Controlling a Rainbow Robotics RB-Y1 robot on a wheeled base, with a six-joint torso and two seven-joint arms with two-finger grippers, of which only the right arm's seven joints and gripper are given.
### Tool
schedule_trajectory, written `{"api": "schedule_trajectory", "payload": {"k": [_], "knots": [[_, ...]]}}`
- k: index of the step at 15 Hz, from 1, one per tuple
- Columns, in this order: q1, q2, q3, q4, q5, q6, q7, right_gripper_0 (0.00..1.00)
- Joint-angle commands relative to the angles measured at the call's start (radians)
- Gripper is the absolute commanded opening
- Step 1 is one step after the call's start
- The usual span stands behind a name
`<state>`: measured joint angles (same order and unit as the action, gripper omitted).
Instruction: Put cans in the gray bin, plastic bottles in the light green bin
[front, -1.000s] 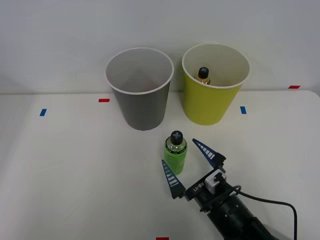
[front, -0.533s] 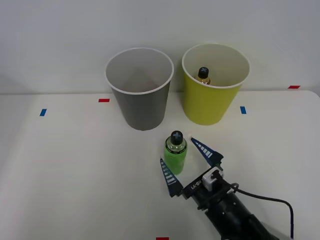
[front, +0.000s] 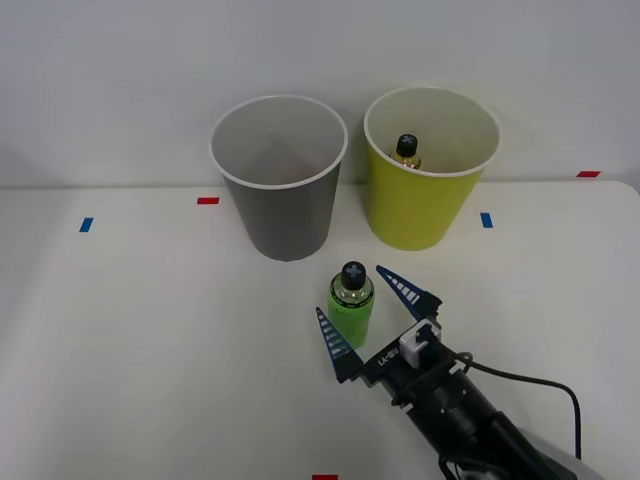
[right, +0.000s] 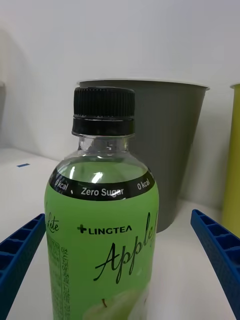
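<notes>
1. my right gripper (front: 368, 314), with its blue ribbed fingers (front: 330, 341), sits low over the white table (front: 150, 330), nearest to me. the fingers are spread wide and touch nothing.

2. between them stands the small clear plastic bottle with a bright green label and black screw cap (front: 351, 304). one finger is on each side of its body, with a gap on both sides. in the wrist view the bottle (right: 102, 225) stands nearer the left finger.

3. the bottle's long axis is upright, cap on top, and the bottle lies straight ahead of my palm. closing the fingers should catch the label band squarely, i judge. my right arm is the one at it.

4. beyond the bottle, slightly to my left, stands the tall tapered dark gray bin with a white rim (front: 280, 180); no cans show inside it.

5. farther back on the right is the tall tapered yellow-green bin (front: 428, 170), just beside the gray one. another small bottle with a black cap (front: 406, 150) is already in it. this bin is where the green-label bottle belongs.
</notes>
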<state>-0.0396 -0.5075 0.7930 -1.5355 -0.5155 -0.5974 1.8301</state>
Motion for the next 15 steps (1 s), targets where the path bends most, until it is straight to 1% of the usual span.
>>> {"api": "schedule_trajectory", "payload": {"k": [1,2,3,4,12,15], "knots": [[-0.008,0.011,0.003,0.000,-0.004,0.016,0.002,1.00],[-0.010,0.014,0.003,0.000,-0.004,0.016,0.002,0.79],[-0.010,0.017,0.003,0.000,-0.004,0.016,0.002,0.25],[-0.011,0.018,0.003,0.000,-0.006,0.016,0.002,0.00],[-0.010,0.032,0.003,0.000,-0.015,0.014,0.000,0.00],[0.030,0.009,0.003,0.000,-0.012,-0.056,-0.003,0.00]]}}
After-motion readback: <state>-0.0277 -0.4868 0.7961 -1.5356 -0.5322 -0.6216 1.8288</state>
